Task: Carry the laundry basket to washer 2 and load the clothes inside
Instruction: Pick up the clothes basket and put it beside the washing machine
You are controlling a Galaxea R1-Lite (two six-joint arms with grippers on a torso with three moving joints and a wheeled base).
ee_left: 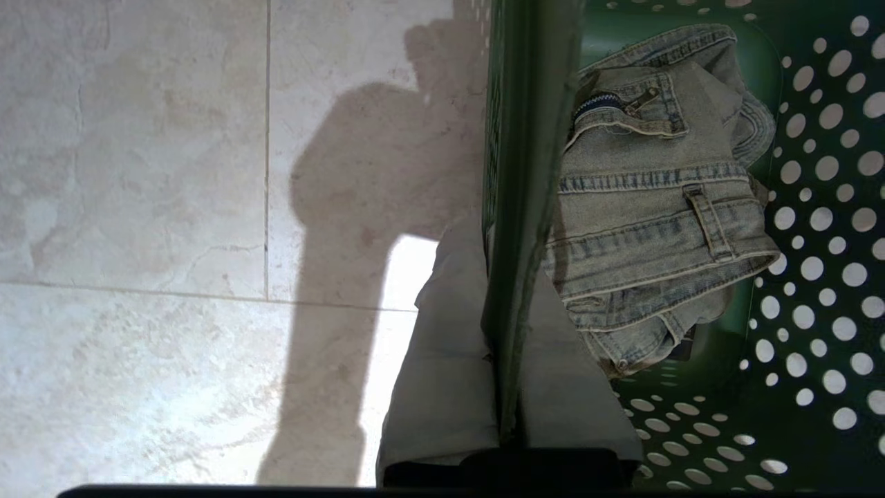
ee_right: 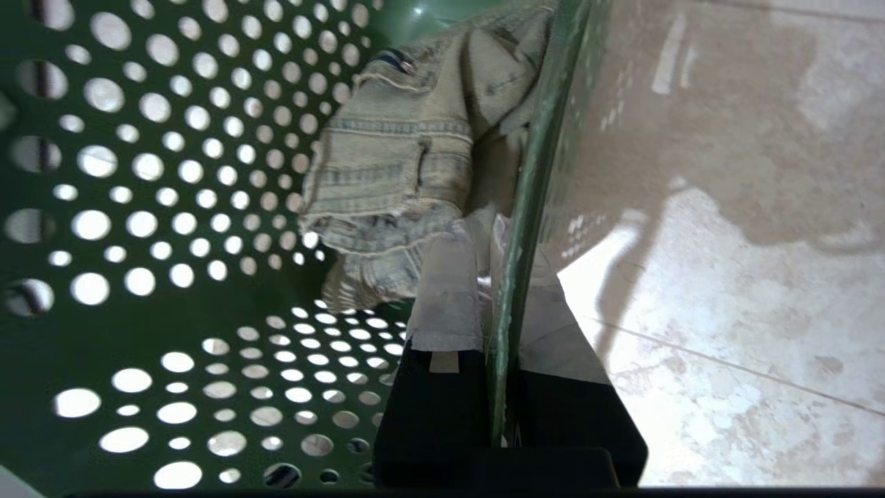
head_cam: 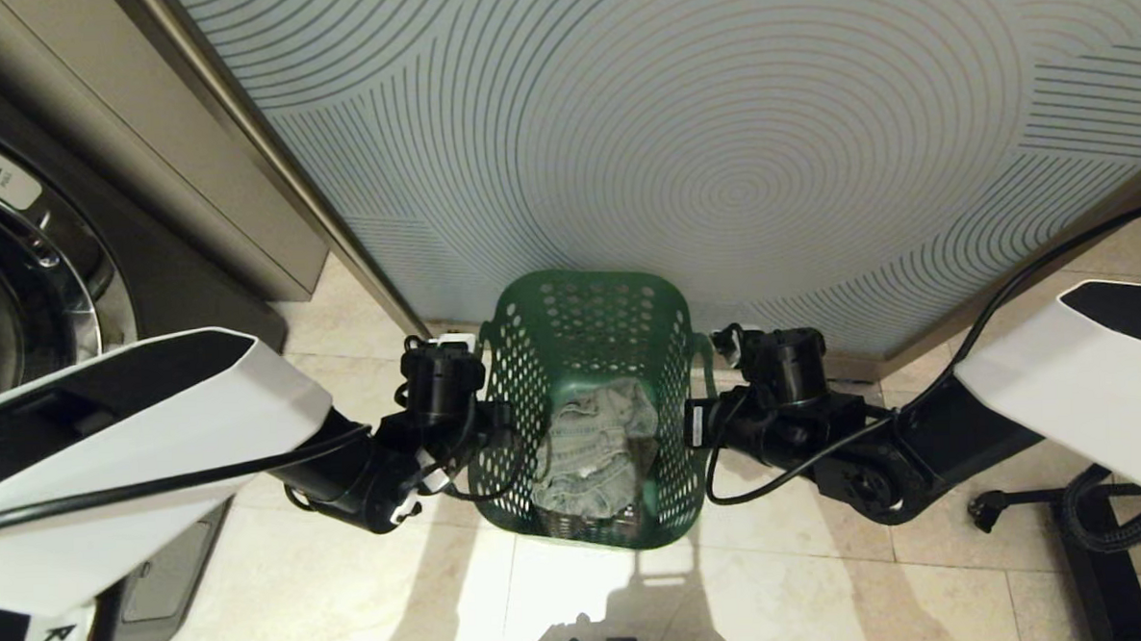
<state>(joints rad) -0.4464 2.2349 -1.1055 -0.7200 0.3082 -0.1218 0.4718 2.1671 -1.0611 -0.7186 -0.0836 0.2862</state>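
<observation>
**Both grippers clamped on the basket, ready to carry**

The basket [head_cam: 589,406] sits on the tiled floor [head_cam: 813,580] in front of the robot, close to a pale ringed wall panel [head_cam: 717,141]. The left gripper [head_cam: 479,430] pinches the basket's left rim; the right gripper [head_cam: 695,421] pinches the right rim. Each wrist view shows the thin green wall squeezed between two padded fingers [ee_left: 442,373], one inside the basket and one outside, so both grippers are nearly closed with the basket wall in their grasp.

This looks like the carrying step, at its start. I cannot tell whether the basket's bottom is clear of the floor.

A grey washer [head_cam: 20,287] with a chrome-rimmed round door stands at the far left. Its number is not readable, so I cannot say whether it is the right machine. The next move likely calls for lifting both sides evenly, then turning toward the washers without letting the thin wall slip.

The basket is dark green plastic, dotted with round holes. The clothes [head_cam: 591,454] lie in its bottom: a small folded bundle of faded denim with pale seams, a belt loop and a zip.
</observation>
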